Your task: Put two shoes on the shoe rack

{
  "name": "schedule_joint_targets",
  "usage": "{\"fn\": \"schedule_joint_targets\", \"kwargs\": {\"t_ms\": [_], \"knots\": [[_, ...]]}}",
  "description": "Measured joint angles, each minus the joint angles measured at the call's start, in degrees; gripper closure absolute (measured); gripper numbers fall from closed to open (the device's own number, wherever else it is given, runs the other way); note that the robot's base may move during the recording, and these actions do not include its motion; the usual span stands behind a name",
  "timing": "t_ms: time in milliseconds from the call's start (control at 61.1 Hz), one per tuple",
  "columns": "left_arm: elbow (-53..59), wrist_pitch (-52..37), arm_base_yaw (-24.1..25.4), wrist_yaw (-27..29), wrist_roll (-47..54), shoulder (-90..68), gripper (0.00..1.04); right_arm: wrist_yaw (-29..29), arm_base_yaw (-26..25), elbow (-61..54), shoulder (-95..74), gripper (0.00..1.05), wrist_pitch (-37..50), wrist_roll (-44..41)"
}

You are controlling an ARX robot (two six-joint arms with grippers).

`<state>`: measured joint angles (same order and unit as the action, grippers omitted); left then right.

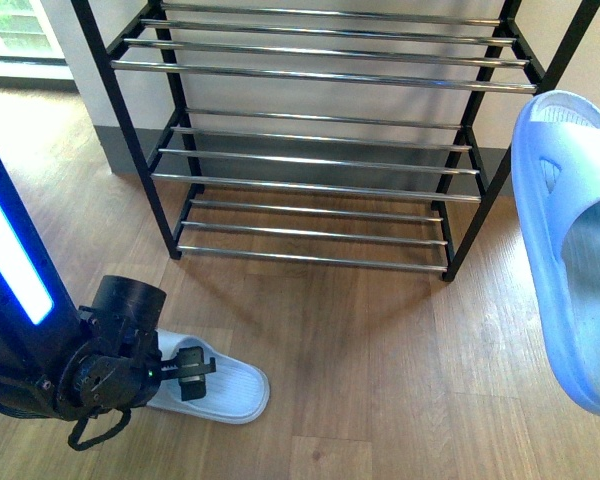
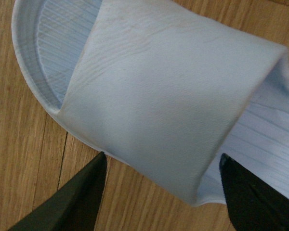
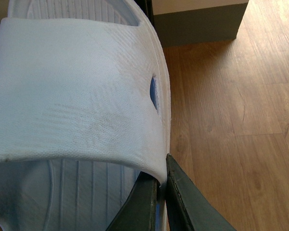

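One pale blue ribbed rubber slide [image 1: 230, 385] lies flat on the wooden plank floor [image 1: 380, 400] at the near left. Its long axis runs from far-left to near-right. The left pincer [image 1: 188, 372] hangs directly over it, spread, and its dark fingers [image 2: 86, 197] stand on either side of the broad strap [image 2: 168, 96] without pressing it. To grip the strap, the pincer only has to close where it is. The left arm is plainly the nearer one.

A second pale blue rubber slide [image 1: 570, 240] hangs raised at the near right. The right pincer [image 3: 163, 175] is pressed together on the edge of its strap.

The black-framed shoe rack with chrome bar shelves [image 1: 320, 78] stands far and centre, and three tiers show, all bare.

Count: two slides, one rack, no sneakers in view.
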<state>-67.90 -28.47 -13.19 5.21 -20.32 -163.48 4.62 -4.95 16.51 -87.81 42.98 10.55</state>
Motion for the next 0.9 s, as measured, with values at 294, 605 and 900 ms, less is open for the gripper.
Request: {"fn": "schedule_joint_targets", "kwargs": {"t_ms": [294,605,900], "knots": [[-0.4,1.7,-0.3,2.3,5.5,0.0,0.87,0.0,0.0,0.0,0.0,1.03,0.0,0.0],[-0.3,0.2,-0.7,4.2,14.3,0.0,1.03,0.0,0.0,0.0,0.0,1.03,0.0,0.0],[0.6,-6.9,-0.5,4.2,29.4,0.0,1.03,0.0,0.0,0.0,0.0,1.03,0.0,0.0]]}}
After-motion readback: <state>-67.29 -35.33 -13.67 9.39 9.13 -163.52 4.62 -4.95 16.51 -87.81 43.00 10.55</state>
